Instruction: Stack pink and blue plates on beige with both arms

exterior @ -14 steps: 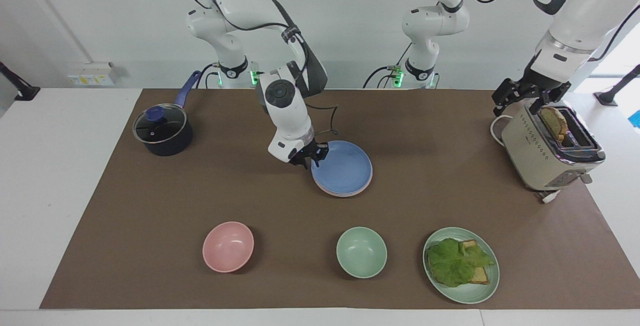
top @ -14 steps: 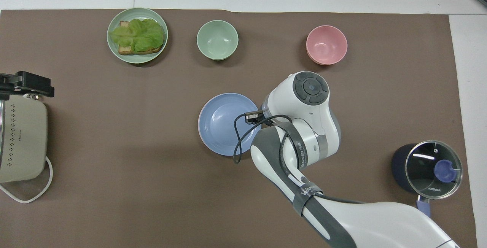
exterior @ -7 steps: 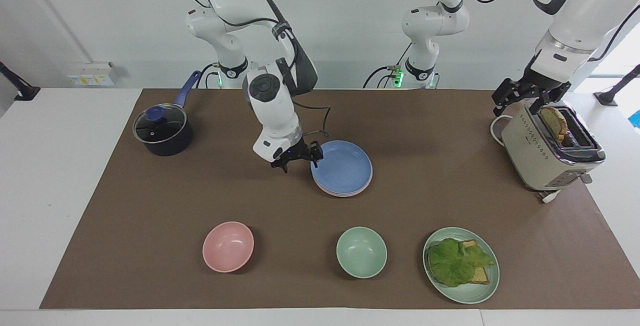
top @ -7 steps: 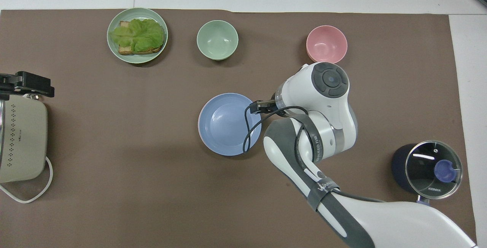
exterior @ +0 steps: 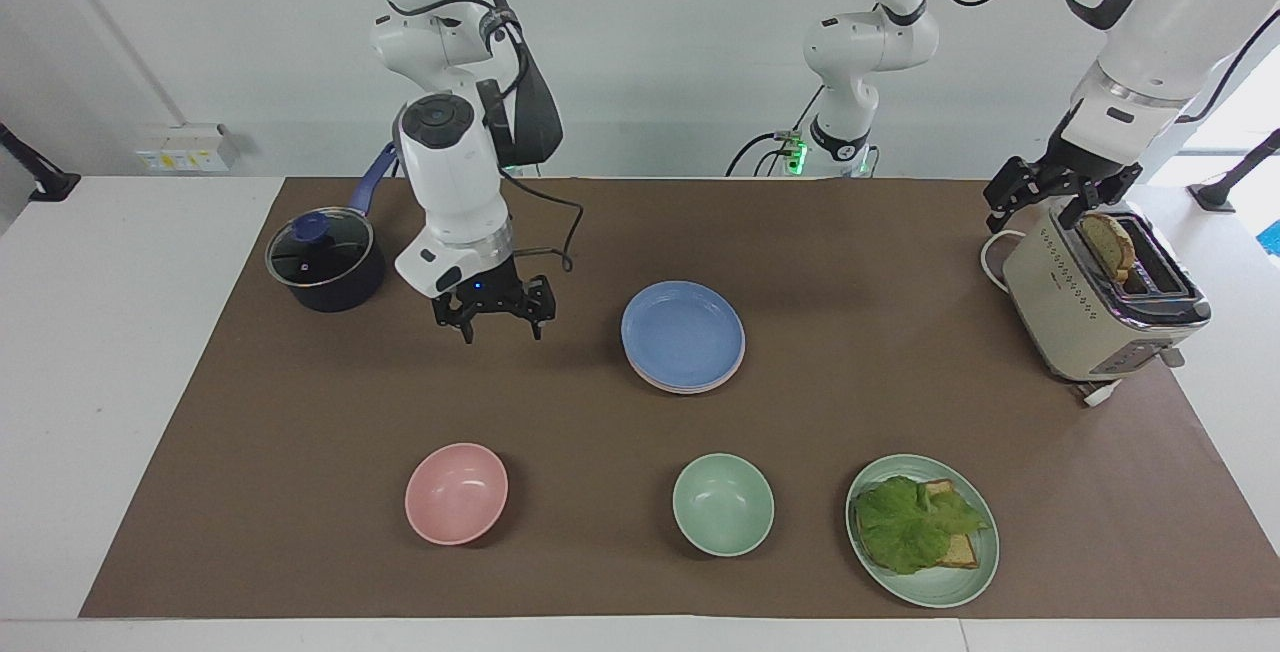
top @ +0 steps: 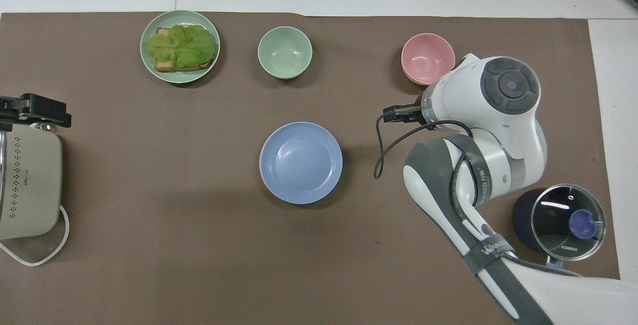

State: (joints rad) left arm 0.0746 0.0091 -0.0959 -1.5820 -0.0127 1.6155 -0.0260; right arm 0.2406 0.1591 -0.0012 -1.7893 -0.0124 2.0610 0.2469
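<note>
The blue plate (exterior: 683, 332) (top: 301, 162) lies on top of a stack at the middle of the mat. A pink plate's rim (exterior: 692, 389) shows just under it. The beige plate is hidden in both views. My right gripper (exterior: 495, 320) hangs open and empty over bare mat between the stack and the pot, well clear of the plates. In the overhead view its own wrist covers it. My left gripper (exterior: 1048, 200) (top: 31, 110) waits open over the toaster's end, holding nothing.
A lidded dark pot (exterior: 325, 262) stands toward the right arm's end and a beige toaster (exterior: 1090, 307) with bread toward the left arm's end. Farther from the robots sit a pink bowl (exterior: 456, 492), a green bowl (exterior: 722, 504) and a green plate (exterior: 940, 594) of lettuce and bread.
My right gripper let go of the blue plate's edge, opened, and drew away toward the pot. The stack stayed put. The left arm has not moved.
</note>
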